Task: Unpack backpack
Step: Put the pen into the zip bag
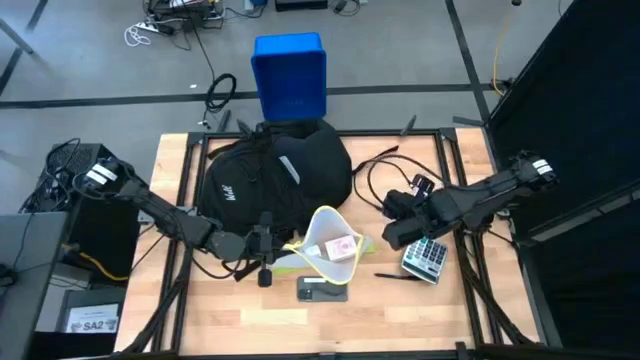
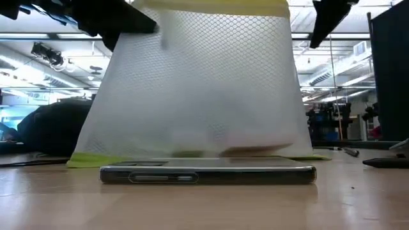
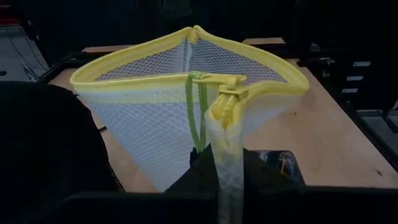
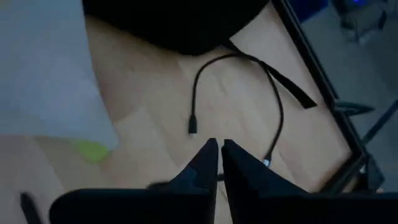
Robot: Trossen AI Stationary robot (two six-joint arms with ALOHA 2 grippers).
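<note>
The backpack lies on the far left part of the tabletop, a rounded black heap whose long axis runs roughly from the far edge toward the near edge, its open end toward the near side, where a white mesh pouch with a yellow-green rim stands up beside it. Its white logo print faces upward; the low view catches only a dark hump of it at the left, behind the pouch. The left pincer sits at the pack's near edge, clamped on a strip of the pouch's mesh just below the yellow zipper pull. A pinkish item shows inside the pouch, too blurred to name. A phone lies flat just in front of the pouch. The right pincer hovers over bare wood to the right, fingers almost together and holding nothing, near a looped black cable. A calculator lies partly under that arm, a pen beside it. A blue plastic box stands on the floor beyond the far edge.
</note>
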